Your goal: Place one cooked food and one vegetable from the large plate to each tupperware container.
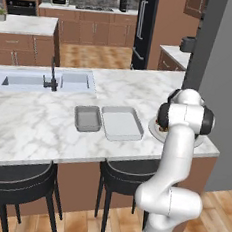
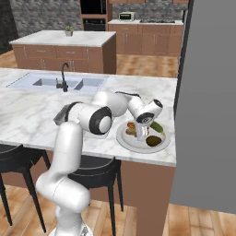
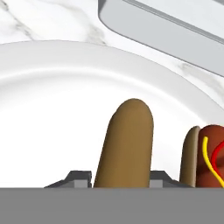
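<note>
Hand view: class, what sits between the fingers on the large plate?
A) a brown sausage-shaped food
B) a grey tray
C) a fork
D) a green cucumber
A: a brown sausage-shaped food stands between the fingers on the white large plate.

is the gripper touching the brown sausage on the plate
Touching: in the hand view the gripper's fingertips press both sides of the brown sausage.

The arm is reaching forward and down, wrist bending low, and the gripper (image 2: 139,133) is pinching in with its fingertips (image 3: 78,178) well apart, the brown sausage between them.
</note>
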You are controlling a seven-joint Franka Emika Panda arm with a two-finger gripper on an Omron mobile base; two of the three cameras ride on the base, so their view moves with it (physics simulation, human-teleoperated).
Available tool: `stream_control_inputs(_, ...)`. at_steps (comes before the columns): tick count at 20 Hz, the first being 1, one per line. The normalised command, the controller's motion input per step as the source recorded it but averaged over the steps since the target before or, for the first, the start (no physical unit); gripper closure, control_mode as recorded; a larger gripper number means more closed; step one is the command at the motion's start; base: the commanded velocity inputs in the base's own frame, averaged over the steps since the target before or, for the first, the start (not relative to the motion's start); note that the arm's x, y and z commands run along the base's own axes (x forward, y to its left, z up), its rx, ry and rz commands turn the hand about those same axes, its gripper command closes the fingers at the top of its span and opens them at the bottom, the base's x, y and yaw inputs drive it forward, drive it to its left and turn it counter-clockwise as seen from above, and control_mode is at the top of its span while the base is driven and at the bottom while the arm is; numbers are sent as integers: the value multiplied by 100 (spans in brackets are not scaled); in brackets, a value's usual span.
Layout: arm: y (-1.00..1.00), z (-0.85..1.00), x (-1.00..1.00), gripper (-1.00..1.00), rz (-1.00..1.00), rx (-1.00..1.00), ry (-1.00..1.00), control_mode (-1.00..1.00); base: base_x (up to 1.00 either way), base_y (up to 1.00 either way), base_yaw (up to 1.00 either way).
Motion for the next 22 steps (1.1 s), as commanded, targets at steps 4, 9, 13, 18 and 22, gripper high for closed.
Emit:
stream_control_inputs(4,5,-52,0,100,0,0,-13,-100,0,0,0)
stream_control_inputs(9,10,26,-69,100,-5,0,-14,-100,0,0,0)
stream_control_inputs(13,49,100,-73,100,0,-1,-11,-100,0,0,0)
stream_control_inputs(18,81,96,-29,100,12,-17,-2,-100,0,0,0)
stream_control_inputs(22,100,76,-10,100,16,-26,0,-100,0,0,0)
